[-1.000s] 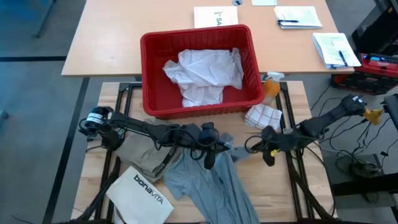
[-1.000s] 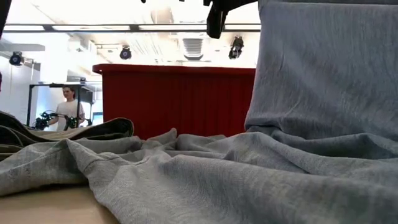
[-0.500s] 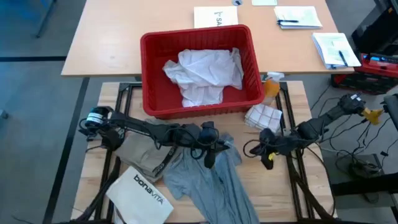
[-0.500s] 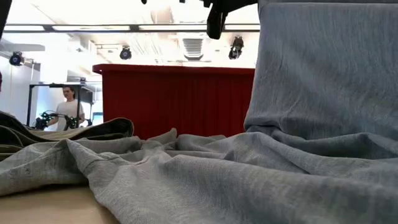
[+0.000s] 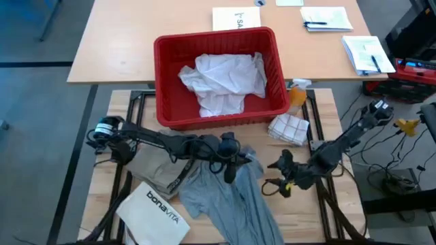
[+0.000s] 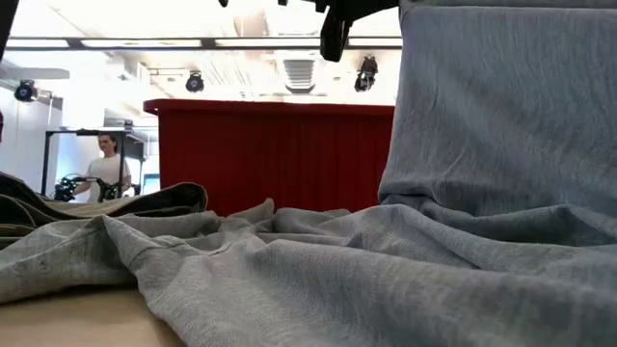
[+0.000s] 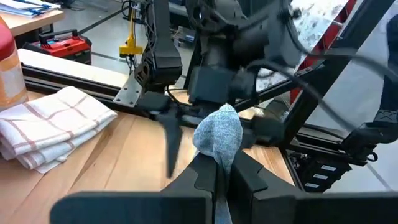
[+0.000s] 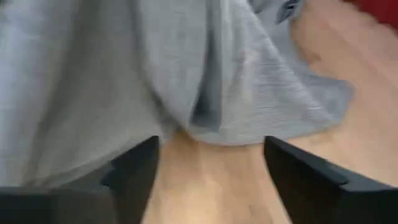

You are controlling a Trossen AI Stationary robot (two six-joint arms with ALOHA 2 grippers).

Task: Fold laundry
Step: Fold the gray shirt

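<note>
The grey T-shirt (image 5: 231, 197) lies crumpled on the wooden table, its upper part raised by my left gripper (image 5: 235, 163), which is shut on it. In the low view the shirt (image 6: 492, 116) hangs as a curtain at the right, with its lower folds on the table. My right gripper (image 5: 271, 178) stands open just right of the shirt's edge (image 8: 249, 118), with bare wood between its fingers. A khaki-tan piece (image 5: 151, 167) lies under my left arm. The white shirt (image 5: 221, 78) sits bunched in the red basket (image 5: 167, 68). My left gripper pinches a bunched-up wad of the grey T-shirt (image 7: 217, 132) between its two fingers, and the wad sticks out past the fingertips. The fingers reach in from the table's left. The cloth hangs below the hold, its lower part slack on the table.
A white bag printed "bonavita" (image 5: 153, 209) lies at the near left. A folded checked towel (image 5: 289, 126) and an orange bottle (image 5: 298, 92) sit right of the basket. Papers and pens lie on the far table (image 5: 122, 41). A person (image 6: 104, 166) stands far off in the room.
My right gripper has moved toward the table's near edge and a little left, closer to the grey T-shirt's right edge, and has opened. My left gripper and the raised shirt have stayed put.
</note>
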